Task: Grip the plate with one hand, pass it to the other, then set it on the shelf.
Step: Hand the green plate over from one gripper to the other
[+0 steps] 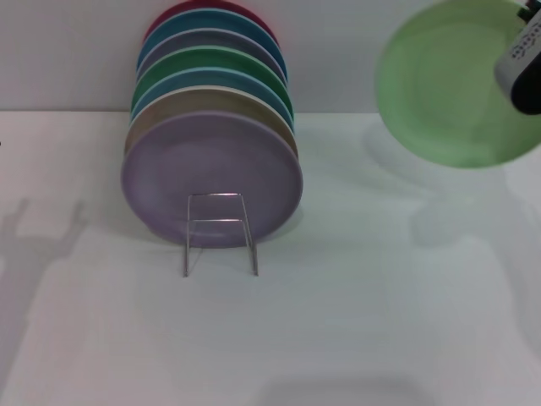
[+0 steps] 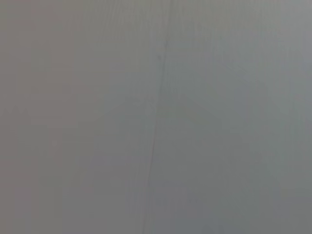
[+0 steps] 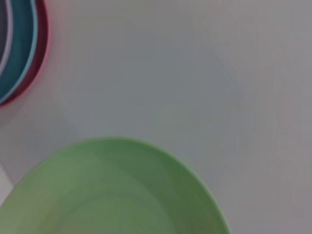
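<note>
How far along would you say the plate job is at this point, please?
Done: the mint-green plate is lifted off the table, carried by the right gripper at upper right. The left gripper is not in view, so the pass looks still to come. Left: handover, then setting it on the wire rack, in front of the lilac plate.

Plain light mint-green plate [image 1: 444, 85] at far right; lilac plate [image 1: 211, 169] nearest in silver wire rack [image 1: 220, 233], tan, blue, green, crimson behind.

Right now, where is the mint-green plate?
In the head view the mint-green plate is held up at the upper right by the right gripper, well apart from the stacked plates in the wire rack.
</note>
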Tool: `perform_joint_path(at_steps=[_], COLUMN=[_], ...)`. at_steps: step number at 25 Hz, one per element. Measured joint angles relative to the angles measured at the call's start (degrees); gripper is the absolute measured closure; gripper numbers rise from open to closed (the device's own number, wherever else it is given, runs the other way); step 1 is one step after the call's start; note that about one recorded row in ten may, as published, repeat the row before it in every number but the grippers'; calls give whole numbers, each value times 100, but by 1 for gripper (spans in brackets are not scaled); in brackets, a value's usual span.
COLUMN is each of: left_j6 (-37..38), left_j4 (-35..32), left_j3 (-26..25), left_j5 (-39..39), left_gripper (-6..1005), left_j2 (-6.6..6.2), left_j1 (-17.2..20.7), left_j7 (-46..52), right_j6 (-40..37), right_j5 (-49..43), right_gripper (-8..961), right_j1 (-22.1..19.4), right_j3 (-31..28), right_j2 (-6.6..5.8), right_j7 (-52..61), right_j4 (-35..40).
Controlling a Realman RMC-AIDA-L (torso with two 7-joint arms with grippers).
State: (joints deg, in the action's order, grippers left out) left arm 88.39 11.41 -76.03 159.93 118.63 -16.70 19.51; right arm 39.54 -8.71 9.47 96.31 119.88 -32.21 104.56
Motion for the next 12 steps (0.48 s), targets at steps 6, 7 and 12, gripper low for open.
perform_joint_path(at_steps=[6, 7, 12], left_j6=[0, 0, 1], left_j4=[-17, -17, -18], left_j3=[-121, -121, -131], left_j5=[-7, -7, -7], left_gripper=[129, 129, 130], left_j2=[-7, -7, -12], left_j1=[0, 0, 0], left_j7=[0, 0, 0], right_j6=[-888, -888, -916], right_j5=[-1711, -1711, -3272], right_gripper=[936, 936, 936], right_j1=[-204, -204, -182], right_j3=[752, 752, 1255], right_j2=[0, 0, 0], right_j7=[1830, 1830, 3458], right_j4=[-334, -334, -628])
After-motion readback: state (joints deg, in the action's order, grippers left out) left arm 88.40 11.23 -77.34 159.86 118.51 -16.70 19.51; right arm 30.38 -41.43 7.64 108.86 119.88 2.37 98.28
